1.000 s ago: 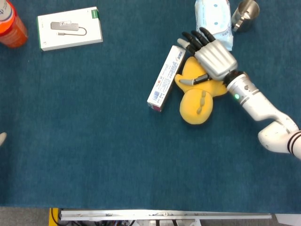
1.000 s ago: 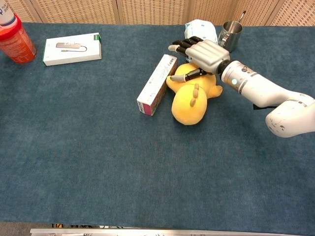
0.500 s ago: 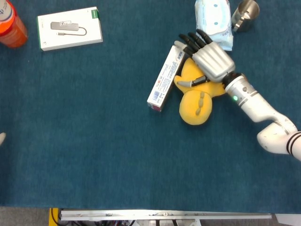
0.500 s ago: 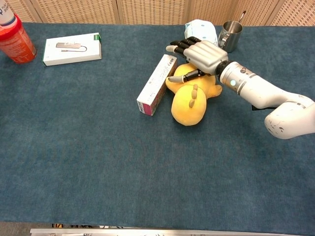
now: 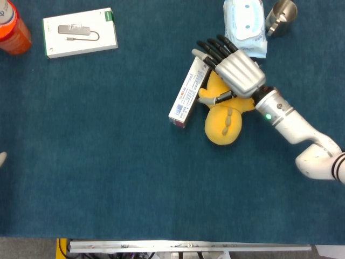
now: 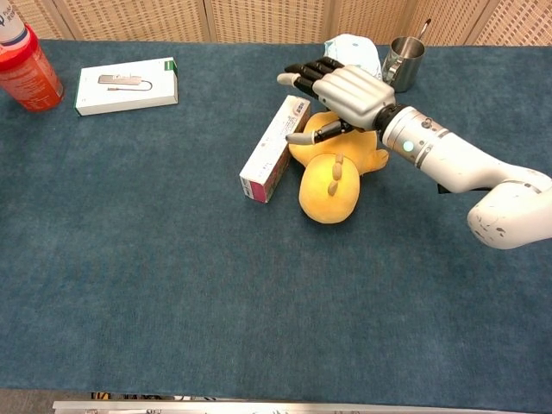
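Lab tabletop, blue felt cloth (image 6: 172, 285), woven screen (image 6: 259, 17) behind

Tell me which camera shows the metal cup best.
The chest view: the metal cup shows whole from the side, with its handle and something standing in it. The head view shows only its rim and handle from above, near the frame's top edge.

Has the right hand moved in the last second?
Yes. The right hand has shifted left, away from the metal cup, its fingers now over the long box.

Right hand (image 5: 233, 70) over plush (yellow) (image 5: 223, 118)
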Controlling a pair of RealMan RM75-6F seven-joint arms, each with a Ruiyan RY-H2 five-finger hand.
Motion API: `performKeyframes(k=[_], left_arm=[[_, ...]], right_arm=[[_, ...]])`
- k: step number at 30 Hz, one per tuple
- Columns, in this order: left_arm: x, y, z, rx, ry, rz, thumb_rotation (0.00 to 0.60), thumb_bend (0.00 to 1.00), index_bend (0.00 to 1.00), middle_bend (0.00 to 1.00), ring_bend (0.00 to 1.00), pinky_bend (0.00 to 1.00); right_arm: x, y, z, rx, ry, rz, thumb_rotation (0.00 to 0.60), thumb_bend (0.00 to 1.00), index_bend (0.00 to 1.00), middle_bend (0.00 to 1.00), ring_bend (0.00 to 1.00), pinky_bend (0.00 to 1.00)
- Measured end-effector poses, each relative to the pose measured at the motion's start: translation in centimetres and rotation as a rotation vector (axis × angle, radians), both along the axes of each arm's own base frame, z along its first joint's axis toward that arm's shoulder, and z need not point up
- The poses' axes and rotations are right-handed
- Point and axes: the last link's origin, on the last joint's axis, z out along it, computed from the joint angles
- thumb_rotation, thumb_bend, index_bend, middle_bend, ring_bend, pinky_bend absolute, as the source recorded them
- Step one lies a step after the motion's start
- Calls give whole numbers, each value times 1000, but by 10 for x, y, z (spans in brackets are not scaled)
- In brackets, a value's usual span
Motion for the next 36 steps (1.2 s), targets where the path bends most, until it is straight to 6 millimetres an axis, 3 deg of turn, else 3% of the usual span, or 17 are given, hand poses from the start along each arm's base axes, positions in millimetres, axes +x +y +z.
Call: performKeyframes(k=[4, 6, 9, 12, 18, 24, 32, 36], left_arm=[[2, 0, 0, -2, -1, -8, 600, 148, 93, 62, 7, 32], [3, 0, 0, -3, -2, -10, 600, 148, 93, 62, 7, 32], [3, 2, 1, -5, -2, -13, 600, 148, 93, 62, 7, 31], [4, 3, 0, -11, 0, -18, 600, 148, 93, 62, 7, 31], [6, 8, -2, -21, 2, -29, 600, 148, 93, 62, 7, 32], [11, 14, -6, -35, 5, -53, 600, 148, 93, 62, 7, 32], [14, 18, -6, -22, 20, -65, 600, 148, 93, 62, 6, 32], [16, 18, -8, -30, 16, -70, 600, 148, 93, 62, 7, 32]], right_arm=[[4, 4, 16, -15, -34, 17, 51, 0, 0, 0, 0, 0], [4, 6, 27, -28, -47, 19, 81, 0, 0, 0, 0, 0], [-3, 11, 48, -61, -47, 9, 182, 0, 0, 0, 0, 0], [-13, 18, 72, -90, -32, -19, 334, 0, 0, 0, 0, 0], [-50, 45, 131, -182, 22, -116, 465, 0, 0, 0, 0, 0], [-84, 78, 179, -279, 49, -203, 507, 0, 0, 0, 0, 0], [-122, 122, 211, -356, 53, -288, 543, 0, 0, 0, 0, 0], [-139, 146, 227, -379, 30, -339, 600, 0, 0, 0, 0, 0]])
